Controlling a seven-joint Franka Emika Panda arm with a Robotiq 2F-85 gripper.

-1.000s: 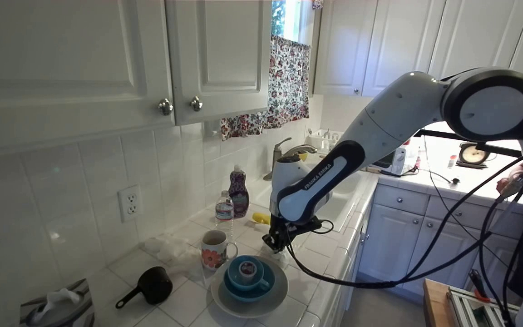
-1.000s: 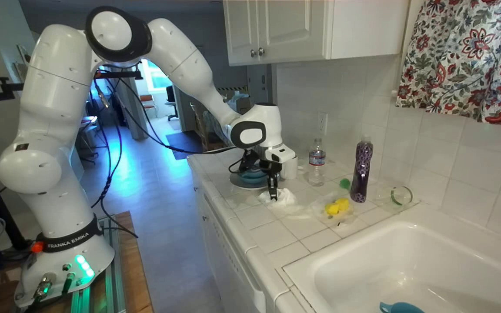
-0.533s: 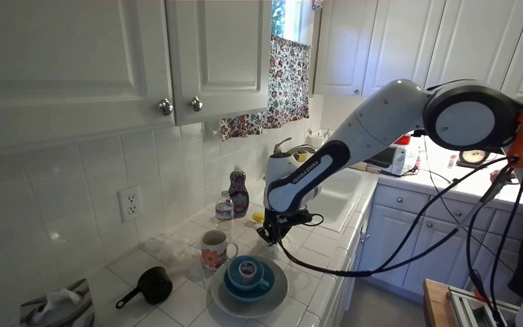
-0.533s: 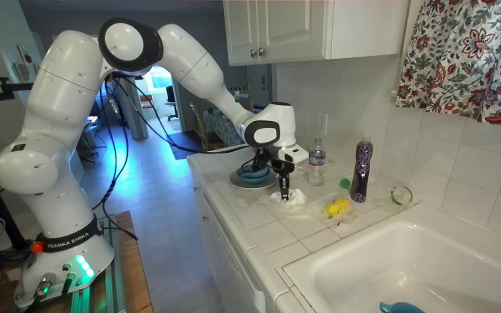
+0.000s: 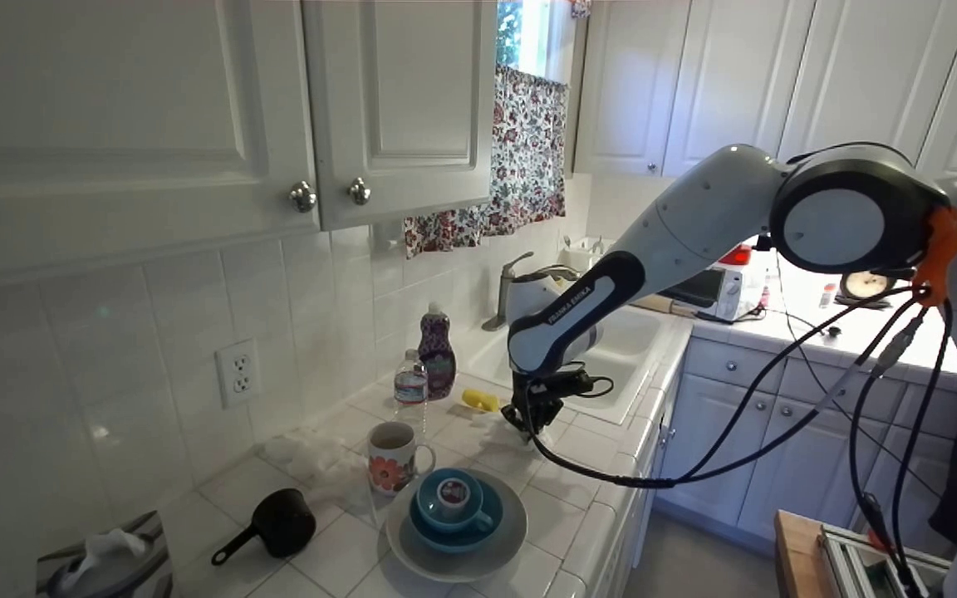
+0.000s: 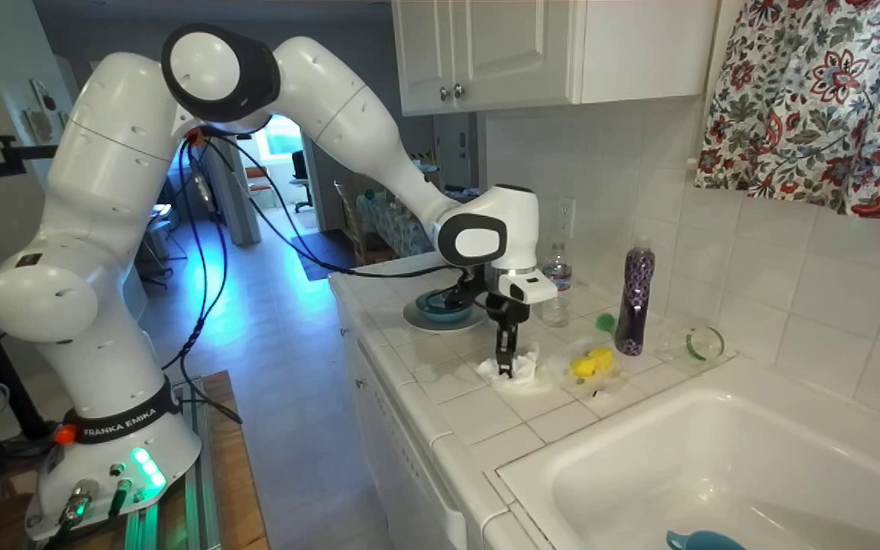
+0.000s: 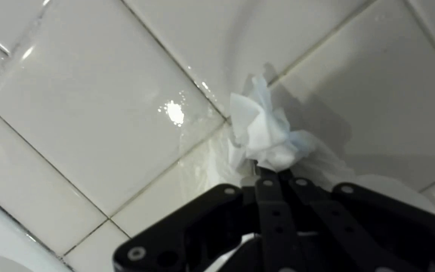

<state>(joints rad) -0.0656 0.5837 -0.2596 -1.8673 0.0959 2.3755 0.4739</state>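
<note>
in the wrist view, the end effector is pinching a crumpled white tissue, its two fingers pressed nearly together with only thin, soft folds between them. a tuft juts past the fingertips, likely because the tissue is gathered by a bunched part rather than by one edge; the rest spreads loosely below over the tiled counter. whether the glossy spots there are liquid or only reflected light is hard to tell.

in an exterior view, the end effector points straight down and the tissue seems to touch the counter, a pose that probably lets the fingers bear on it from above. a yellow item lies between the tissue and a purple bottle, which stands upright near the sink, perhaps because soap is handy there. a water bottle is partly hidden by the arm.

in an exterior view, a blue cup sits in a blue bowl on a grey plate, most likely stacked to take less room. a flowered mug stands just beside; whether it touches the plate cannot be told. a small dark pan rests well apart from the end effector.
</note>
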